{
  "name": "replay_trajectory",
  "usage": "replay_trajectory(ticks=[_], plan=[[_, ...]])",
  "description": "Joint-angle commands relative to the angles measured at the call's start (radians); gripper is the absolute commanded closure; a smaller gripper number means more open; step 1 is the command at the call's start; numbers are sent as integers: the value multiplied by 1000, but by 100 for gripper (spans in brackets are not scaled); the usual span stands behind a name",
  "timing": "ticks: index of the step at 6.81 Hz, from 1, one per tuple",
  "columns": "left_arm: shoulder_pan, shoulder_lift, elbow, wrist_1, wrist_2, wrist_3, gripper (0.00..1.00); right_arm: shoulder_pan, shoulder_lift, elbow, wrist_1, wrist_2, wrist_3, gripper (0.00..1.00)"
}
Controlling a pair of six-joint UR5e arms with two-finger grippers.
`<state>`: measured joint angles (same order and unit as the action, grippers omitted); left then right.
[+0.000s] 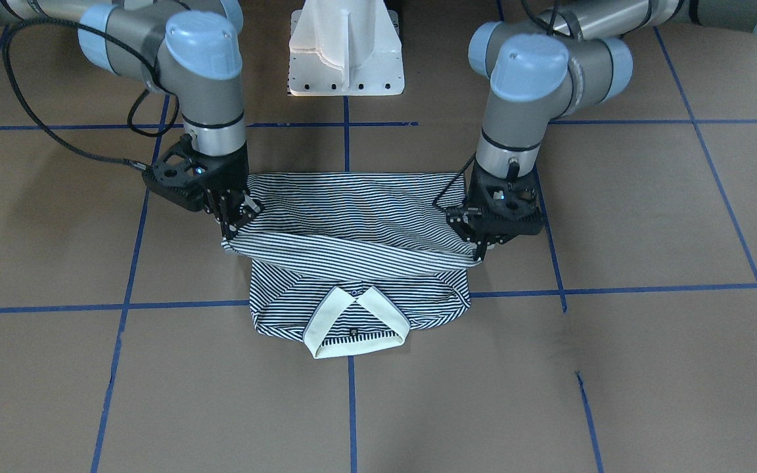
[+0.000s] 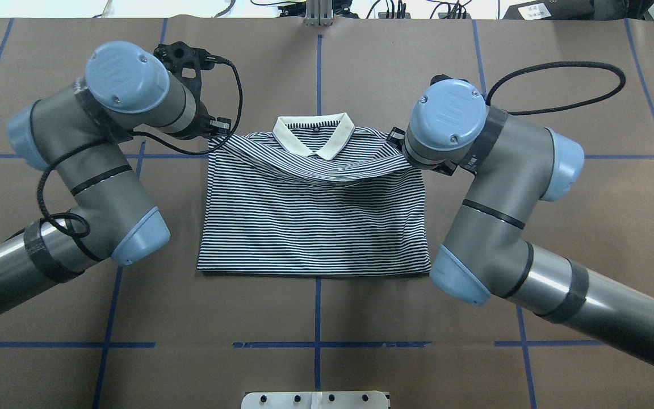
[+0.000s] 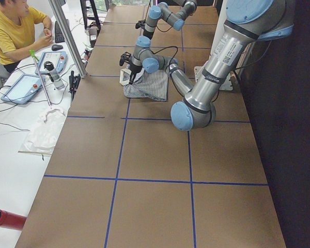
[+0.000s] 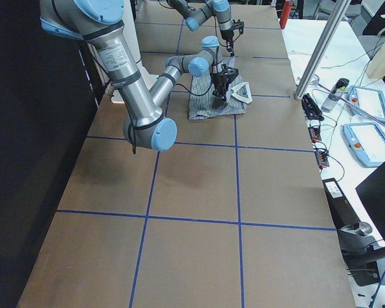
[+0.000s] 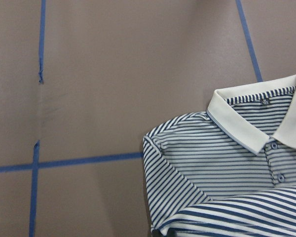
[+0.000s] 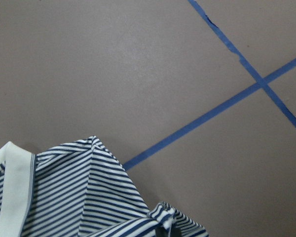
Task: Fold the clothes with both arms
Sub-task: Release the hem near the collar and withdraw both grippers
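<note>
The striped polo shirt (image 1: 352,217) lies on the brown table with its cream collar (image 1: 326,322) away from the robot. Its lower edge is lifted and stretched as a band over the body, just short of the collar. My left gripper (image 1: 481,253) is shut on one end of that band, and my right gripper (image 1: 230,226) is shut on the other. In the overhead view the shirt (image 2: 315,227) lies between both arms, and the wrists mostly hide the grippers. The left wrist view shows the collar (image 5: 237,118) and the placket buttons. The right wrist view shows a pinched fold (image 6: 163,217).
The white pedestal base (image 1: 345,52) stands behind the shirt. Blue tape lines (image 2: 317,343) grid the brown table. An operator (image 3: 13,28) sits at a white side table with teach pendants (image 3: 28,88) beyond the table's far edge.
</note>
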<state>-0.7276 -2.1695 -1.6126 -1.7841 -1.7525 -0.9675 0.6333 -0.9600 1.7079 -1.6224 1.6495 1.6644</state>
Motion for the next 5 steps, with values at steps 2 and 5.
replay_trajectory(ticks=[2, 5], plan=[[-1, -7, 155, -147, 18, 3, 100, 43, 37, -209, 177, 0, -41, 100], [-1, 7, 125, -144, 12, 111, 0, 51, 38, -222, 179, 4, -112, 0]])
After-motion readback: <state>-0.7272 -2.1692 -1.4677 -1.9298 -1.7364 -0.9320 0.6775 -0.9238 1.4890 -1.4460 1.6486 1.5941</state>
